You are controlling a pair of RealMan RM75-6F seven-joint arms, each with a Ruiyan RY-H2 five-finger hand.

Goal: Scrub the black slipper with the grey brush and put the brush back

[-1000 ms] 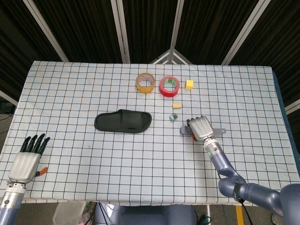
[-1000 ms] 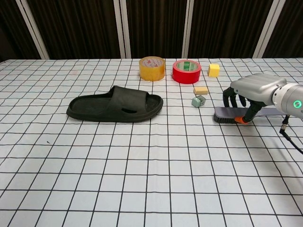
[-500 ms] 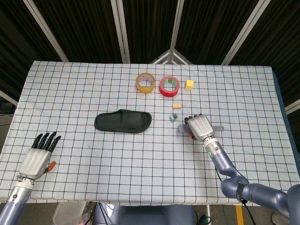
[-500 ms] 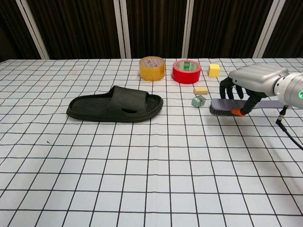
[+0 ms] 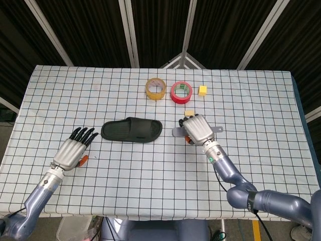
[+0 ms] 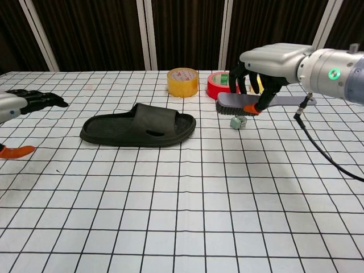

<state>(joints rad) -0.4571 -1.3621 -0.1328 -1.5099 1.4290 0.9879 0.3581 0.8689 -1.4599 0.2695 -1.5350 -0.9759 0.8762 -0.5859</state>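
Note:
The black slipper (image 5: pixel 132 129) (image 6: pixel 138 125) lies flat on the checked table, left of centre. My right hand (image 5: pixel 197 128) (image 6: pixel 267 61) grips the grey brush (image 6: pixel 242 103) (image 5: pixel 178 132), bristles down, lifted clear of the cloth just right of the slipper's toe end. The brush's handle (image 6: pixel 290 101) sticks out to the right past the fingers. My left hand (image 5: pixel 74 149) (image 6: pixel 25 103) hovers left of the slipper's heel, fingers stretched out and apart, holding nothing.
A yellow tape roll (image 5: pixel 156 88) and a red tape roll (image 5: pixel 181 92) stand behind the slipper. A yellow cube (image 5: pixel 202 90), a tan block (image 5: pixel 189 113) and a small green-grey block (image 6: pixel 238 121) lie near the right hand.
My right hand has lifted the brush off the table and carried it left toward the slipper. The left hand has moved forward and right, closer to the slipper's heel.

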